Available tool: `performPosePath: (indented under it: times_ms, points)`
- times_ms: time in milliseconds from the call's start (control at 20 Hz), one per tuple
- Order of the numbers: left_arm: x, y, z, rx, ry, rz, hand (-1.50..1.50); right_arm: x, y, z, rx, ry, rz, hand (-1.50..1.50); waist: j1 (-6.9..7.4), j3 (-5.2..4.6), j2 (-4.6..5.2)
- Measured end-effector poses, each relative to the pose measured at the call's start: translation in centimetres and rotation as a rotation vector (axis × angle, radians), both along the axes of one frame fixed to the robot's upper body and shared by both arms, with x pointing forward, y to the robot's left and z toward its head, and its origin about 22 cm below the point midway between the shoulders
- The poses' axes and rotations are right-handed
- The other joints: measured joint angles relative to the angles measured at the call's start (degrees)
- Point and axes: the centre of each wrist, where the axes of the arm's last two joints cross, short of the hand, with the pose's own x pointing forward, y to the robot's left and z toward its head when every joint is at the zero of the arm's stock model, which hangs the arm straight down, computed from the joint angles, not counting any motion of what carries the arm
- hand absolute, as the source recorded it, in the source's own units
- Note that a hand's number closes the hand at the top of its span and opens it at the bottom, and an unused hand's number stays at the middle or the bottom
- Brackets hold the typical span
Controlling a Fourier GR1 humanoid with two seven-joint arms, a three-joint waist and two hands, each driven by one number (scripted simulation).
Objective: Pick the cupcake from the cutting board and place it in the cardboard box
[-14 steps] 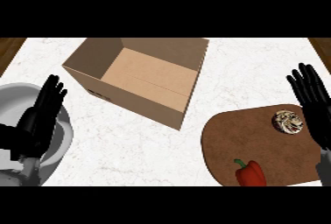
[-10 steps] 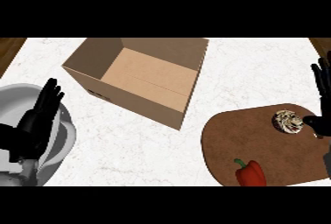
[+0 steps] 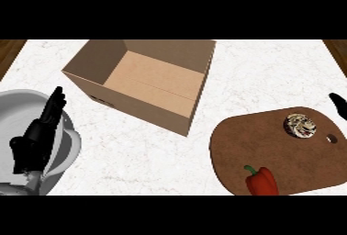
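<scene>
Cupcake [image 3: 300, 125] on cutting board [image 3: 271, 147]; right hand [image 3: 338, 104], grasp state indiscernible, is well away from the red pepper [image 3: 261, 180]; left hand [image 3: 39, 133] rests released.

Worktop [image 3: 271, 69] white marbled; cardboard box [image 3: 146, 82] tan; cutting board [image 3: 271, 153] dark brown; pepper [image 3: 261, 181] red; hands black.

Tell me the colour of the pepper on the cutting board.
Red with a green stem, seen in the head view.
</scene>
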Motion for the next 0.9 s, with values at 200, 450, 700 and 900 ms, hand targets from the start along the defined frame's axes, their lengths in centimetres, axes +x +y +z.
performPosePath:
  times_ms: [200, 450, 700, 900]
  points:
    - [0.0, -0.4, -0.5, 0.021, -0.013, -0.008, 0.00, -0.8, 0.6, -0.5, -0.064, 0.082, -0.078, -1.50, 0.30, 0.07, -0.38]
    - [0.2, -0.5, -0.5, 0.032, -0.014, -0.008, 0.00, -2.3, -1.3, -0.6, -0.165, 0.369, -0.053, -1.50, 0.56, -0.08, -0.45]
    - [0.3, -0.3, -0.3, 0.036, -0.006, -0.011, 0.00, -2.9, -2.0, 1.3, -0.189, 0.697, 0.066, -1.50, 0.78, -0.27, -0.54]
    - [0.3, -0.7, -0.4, 0.037, -0.005, -0.019, 0.00, -2.4, -0.4, 3.3, -0.170, 0.935, 0.170, -1.50, 1.10, -0.23, -0.57]
